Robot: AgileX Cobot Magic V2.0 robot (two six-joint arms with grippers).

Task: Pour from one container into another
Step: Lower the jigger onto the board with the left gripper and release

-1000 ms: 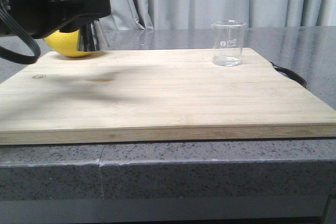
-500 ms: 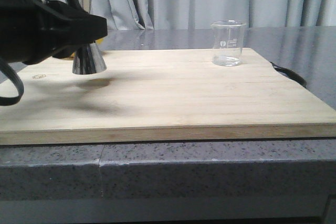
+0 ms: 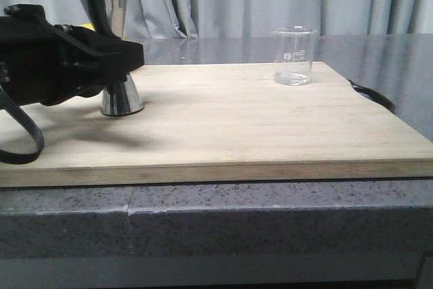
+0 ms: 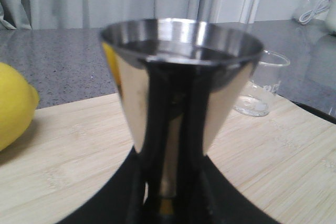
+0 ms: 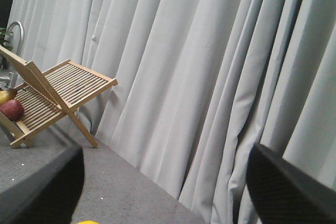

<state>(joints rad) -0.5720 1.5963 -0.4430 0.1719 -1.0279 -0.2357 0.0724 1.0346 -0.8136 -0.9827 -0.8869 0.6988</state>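
The steel jigger point(image 3: 120, 96) stands upright at the left of the wooden cutting board point(image 3: 257, 126), its base down on the wood. My left gripper point(image 3: 115, 55) is shut on its narrow waist from the left. The left wrist view shows the jigger's upper cone point(image 4: 178, 77) close up, above my left gripper point(image 4: 168, 203). The clear glass beaker point(image 3: 294, 55) stands free at the board's back right, also visible past the jigger as the beaker point(image 4: 260, 90). My right gripper point(image 5: 168, 192) is open with nothing between its fingers, facing the curtain, and is absent from the front view.
A yellow lemon point(image 4: 13, 103) lies behind and left of the jigger. A black strap or handle point(image 3: 372, 94) sticks out at the board's right edge. A wooden folding rack point(image 5: 52, 93) with a red fruit point(image 5: 11, 109) stands on the grey counter by the curtain.
My left arm has carried the jigger from beside the lemon forward and down onto the board. The beaker has not moved.
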